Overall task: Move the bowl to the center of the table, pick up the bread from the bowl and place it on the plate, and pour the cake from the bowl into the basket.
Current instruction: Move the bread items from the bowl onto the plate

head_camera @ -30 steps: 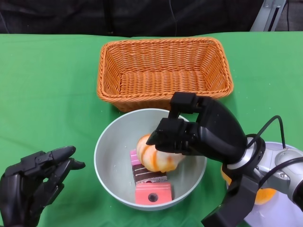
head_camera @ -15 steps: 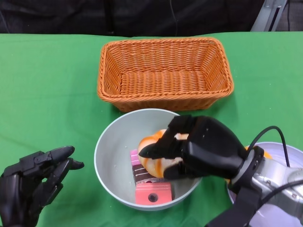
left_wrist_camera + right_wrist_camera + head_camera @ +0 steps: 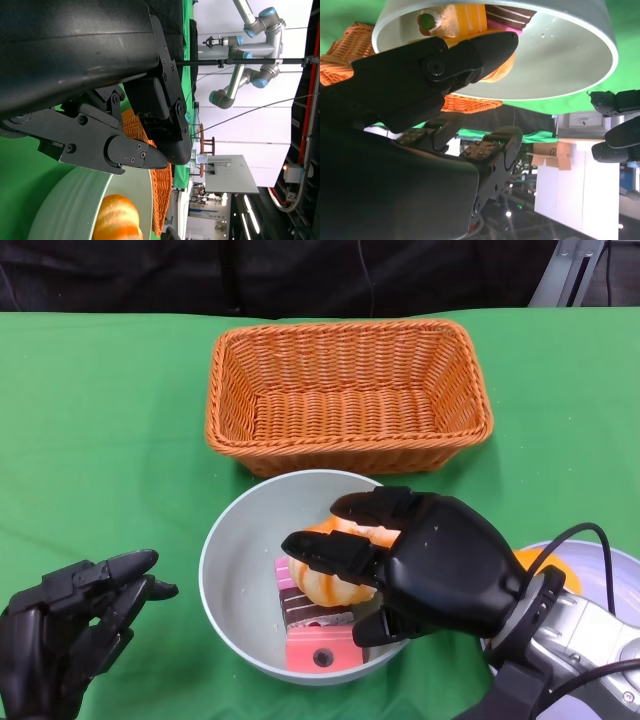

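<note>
Reaching: right hand is down inside the bowl, fingers draped over the bread.
Right hand state: fingers spread over the bread, not gripping it.
Bread: in the bowl, under the right hand's fingers, toward the basket side.
Cake: pink and brown slices in the bowl, just beside the bread on the robot's side.
Bowl: directly in front of the basket, almost touching its near wall.
Plate: white rim right of the bowl, mostly hidden by the right forearm.
Left hand: left of the bowl, apart from it, fingers loosely spread, holding nothing.
</note>
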